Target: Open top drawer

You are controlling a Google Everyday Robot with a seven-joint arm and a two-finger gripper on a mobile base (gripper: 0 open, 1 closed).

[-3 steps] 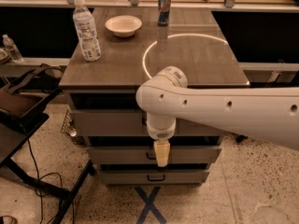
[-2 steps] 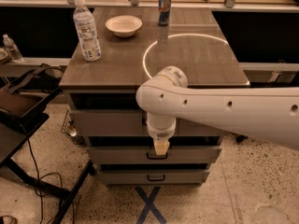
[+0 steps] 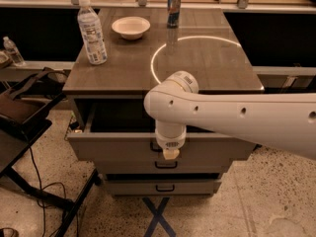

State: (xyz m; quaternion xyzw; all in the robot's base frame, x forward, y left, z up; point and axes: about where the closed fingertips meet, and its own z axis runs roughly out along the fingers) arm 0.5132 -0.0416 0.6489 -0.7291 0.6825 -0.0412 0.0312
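The top drawer (image 3: pixel 113 147) of the grey cabinet is pulled partly out toward the camera, and its dark inside shows under the wooden top. Its tall grey front panel faces me. My gripper (image 3: pixel 170 153) hangs from the white arm, which reaches in from the right. It points down against the middle of that panel, right at the small dark loop handle (image 3: pixel 154 145), which it mostly hides. The two shorter drawers, the middle (image 3: pixel 165 165) and the bottom (image 3: pixel 164 187), are shut below it.
On the cabinet top stand a water bottle (image 3: pixel 92 31), a white bowl (image 3: pixel 131 27) and a can (image 3: pixel 173 9). A dark bag on a black stand (image 3: pixel 24 112) with cables sits at the left. A blue tape cross (image 3: pixel 158 216) marks the floor in front.
The top drawer has slid further out toward the camera. My gripper has stayed in place and is now at the handle.
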